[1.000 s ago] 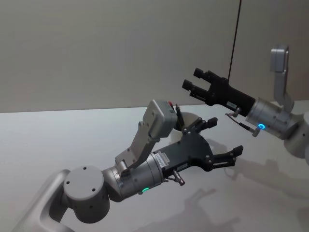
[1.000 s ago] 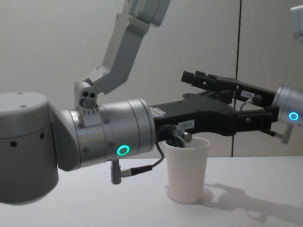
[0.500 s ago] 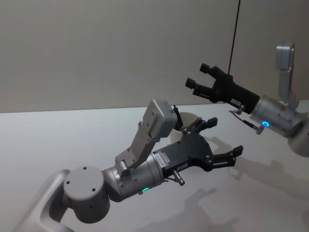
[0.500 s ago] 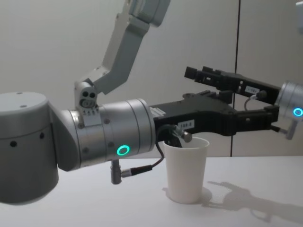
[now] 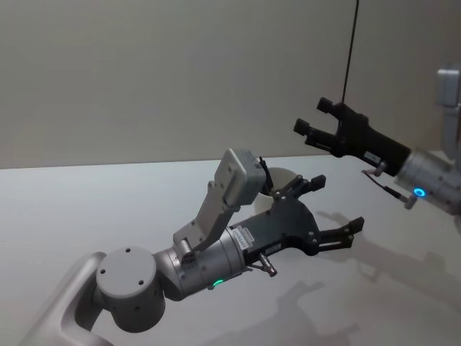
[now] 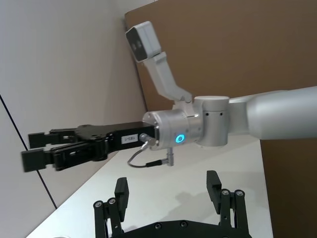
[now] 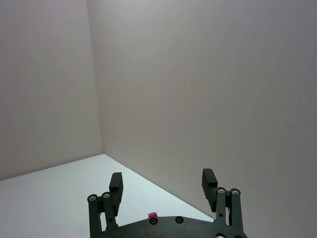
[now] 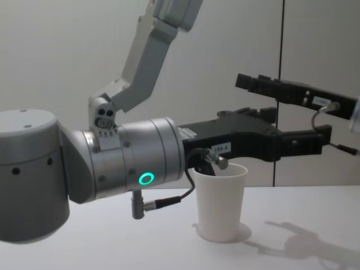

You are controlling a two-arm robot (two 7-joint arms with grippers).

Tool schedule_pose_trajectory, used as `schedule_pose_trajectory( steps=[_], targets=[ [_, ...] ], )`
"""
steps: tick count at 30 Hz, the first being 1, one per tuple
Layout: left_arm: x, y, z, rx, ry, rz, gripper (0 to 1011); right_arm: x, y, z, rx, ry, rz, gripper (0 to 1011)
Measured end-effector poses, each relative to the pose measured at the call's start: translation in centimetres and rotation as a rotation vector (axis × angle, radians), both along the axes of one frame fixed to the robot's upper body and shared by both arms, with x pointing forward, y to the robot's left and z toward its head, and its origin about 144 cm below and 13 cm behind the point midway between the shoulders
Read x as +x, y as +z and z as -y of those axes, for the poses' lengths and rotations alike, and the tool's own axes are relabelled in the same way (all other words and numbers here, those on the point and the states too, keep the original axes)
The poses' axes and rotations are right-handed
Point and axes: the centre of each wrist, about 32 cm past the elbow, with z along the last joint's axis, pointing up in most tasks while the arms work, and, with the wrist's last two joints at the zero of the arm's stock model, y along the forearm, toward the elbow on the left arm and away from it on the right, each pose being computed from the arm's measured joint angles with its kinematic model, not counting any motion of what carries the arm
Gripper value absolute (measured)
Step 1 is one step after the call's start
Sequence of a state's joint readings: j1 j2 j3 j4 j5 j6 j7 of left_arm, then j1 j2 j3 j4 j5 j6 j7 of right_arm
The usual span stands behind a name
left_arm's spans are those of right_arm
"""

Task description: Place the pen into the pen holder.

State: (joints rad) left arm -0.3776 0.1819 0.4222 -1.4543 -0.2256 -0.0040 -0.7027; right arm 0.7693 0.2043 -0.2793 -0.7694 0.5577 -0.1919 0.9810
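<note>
left gripper (image 5: 336, 210) hangs above the white table (image 5: 86, 209) w/ fingers spread wide and nothing between them, its black palm right over the rim of the pen holder (image 8: 219, 199), a plain white paper cup standing upright on the tabletop just below and behind the claw's base. in the chest view the cup's rolled rim sits directly beneath the left wrist's cable plug, the claw's fingers reaching on past the cup toward the robot's right. in the head view the cup is partly hidden behind the left arm's grey camera housing, its open mouth and part of its side showing between the housing and the claw. right gripper (image 5: 313, 117) is held high, up and to the right of the left claw and well apart from it, fingers released and holding nothing, pointing back across toward the robot's left w/ a blue light ring on its wrist. left wrist view has the right claw (image 6: 34, 148) farther off, side-on, above the table. right wrist view looks past its own parted fingers (image 7: 116, 182) at a bare wall corner and a strip of table. pen: can't tell where it is.
</note>
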Motion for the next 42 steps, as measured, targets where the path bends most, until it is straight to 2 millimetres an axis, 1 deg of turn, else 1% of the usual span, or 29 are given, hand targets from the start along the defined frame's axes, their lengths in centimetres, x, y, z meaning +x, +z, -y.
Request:
schedule_pose_trajectory(
  steps=[13,22,29,38,42],
  targets=[
    [0.0,0.0,0.0,0.0,0.0,0.0,1004,-3.6,0.2,1.9,-0.019,-0.078,-0.045,1001],
    [0.0,0.0,0.0,0.0,0.0,0.0,1004,-6.6,0.1,3.6,-0.035,-0.146,-0.077,1001],
    [0.0,0.0,0.0,0.0,0.0,0.0,1004,-8.4,0.0,4.5,-0.043,-0.191,-0.096,1001],
    [0.0,0.0,0.0,0.0,0.0,0.0,1004,-10.1,0.0,5.2,-0.054,-0.235,-0.116,1001],
    [0.0,0.0,0.0,0.0,0.0,0.0,1004,-10.4,0.1,5.3,-0.057,-0.243,-0.118,1001]
  ],
)
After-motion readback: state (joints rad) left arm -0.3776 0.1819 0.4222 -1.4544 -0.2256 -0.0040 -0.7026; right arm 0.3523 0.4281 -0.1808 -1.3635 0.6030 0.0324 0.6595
